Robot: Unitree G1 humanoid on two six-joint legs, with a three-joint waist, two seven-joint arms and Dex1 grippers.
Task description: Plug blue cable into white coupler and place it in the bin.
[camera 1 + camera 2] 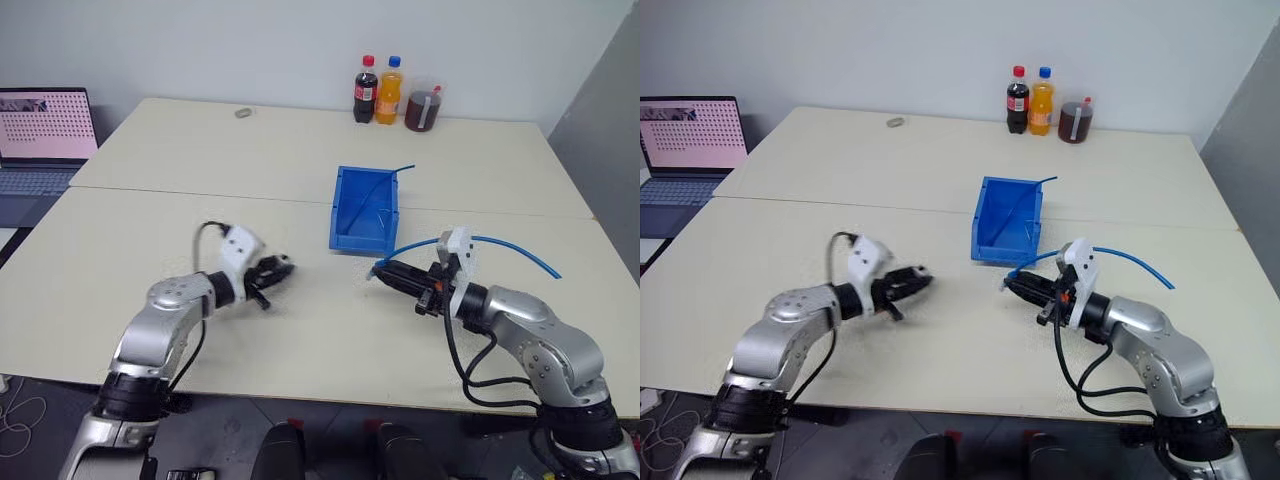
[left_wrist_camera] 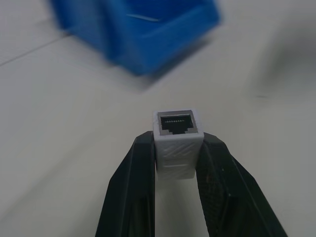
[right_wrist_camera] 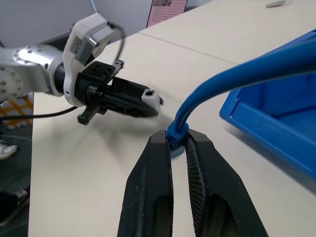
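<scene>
Your left gripper (image 2: 177, 148) pinches the coupler (image 2: 178, 133) by its sides, socket outward, so the opening stays free. Your right gripper (image 3: 178, 140) clamps the cable (image 3: 237, 74) just behind its plug, apparently for aiming. Both sit mid-frame in the head views, facing each other, apart, below the bin (image 1: 350, 205). The left wrist view alone shows the socket contacts.
</scene>
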